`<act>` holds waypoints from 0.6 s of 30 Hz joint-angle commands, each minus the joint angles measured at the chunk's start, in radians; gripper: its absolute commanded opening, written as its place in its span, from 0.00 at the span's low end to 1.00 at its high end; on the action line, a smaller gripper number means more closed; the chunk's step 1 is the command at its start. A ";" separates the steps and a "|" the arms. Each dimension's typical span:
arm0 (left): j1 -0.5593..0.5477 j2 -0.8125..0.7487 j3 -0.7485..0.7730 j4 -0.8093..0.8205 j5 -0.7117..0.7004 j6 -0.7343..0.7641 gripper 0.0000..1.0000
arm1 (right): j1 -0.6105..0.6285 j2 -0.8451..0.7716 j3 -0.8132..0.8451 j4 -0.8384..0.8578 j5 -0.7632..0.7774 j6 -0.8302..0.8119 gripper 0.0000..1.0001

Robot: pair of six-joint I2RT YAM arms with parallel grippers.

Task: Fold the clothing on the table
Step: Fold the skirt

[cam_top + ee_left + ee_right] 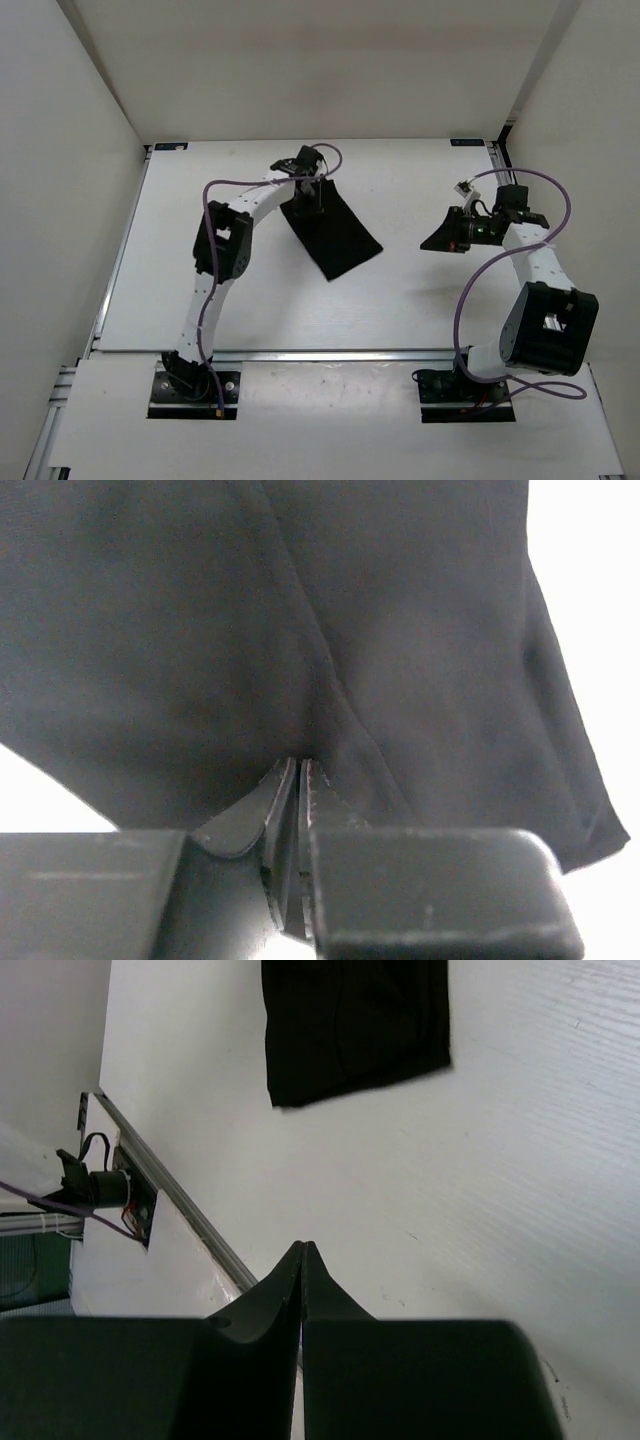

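The clothing [335, 235] is a plain black folded piece lying on the white table [400, 300], near the centre. My left gripper [311, 203] points down at its far left end. In the left wrist view the cloth [400, 630] fills the frame and puckers at that gripper's tips [301, 762], with creases running away from them. The jaws stand a narrow slit apart, and I cannot make out fabric between them. My right gripper [428, 243] hovers to the right of the clothing, apart from it, shut and empty [302, 1245]. Its camera sees the cloth [355, 1025] ahead.
A metal rail [300, 353] runs along the table's near edge, also seen as the rail [180, 1200] in the right wrist view. White walls [70, 150] close in the left, back and right sides. Purple cables loop over both arms.
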 commanded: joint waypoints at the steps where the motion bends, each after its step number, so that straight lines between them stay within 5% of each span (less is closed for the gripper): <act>1: -0.070 -0.326 -0.347 0.246 -0.041 0.061 0.18 | 0.008 -0.041 -0.025 -0.011 0.003 -0.021 0.00; 5: -0.122 -0.527 -0.626 0.429 -0.073 0.029 0.30 | 0.016 -0.051 -0.057 0.015 0.000 -0.016 0.00; 11: -0.156 -0.636 -0.761 0.478 -0.050 -0.015 0.47 | 0.036 -0.060 -0.087 0.032 -0.005 -0.012 0.00; 13: -0.172 -0.633 -0.785 0.491 -0.005 -0.038 0.40 | 0.041 -0.060 -0.083 0.038 -0.008 -0.009 0.00; 17: -0.209 -0.581 -0.773 0.429 0.057 -0.094 0.00 | 0.044 -0.063 -0.081 0.048 -0.009 0.002 0.00; 18: -0.220 -0.571 -0.772 0.425 0.062 -0.106 0.00 | 0.047 -0.060 -0.081 0.048 -0.011 0.001 0.00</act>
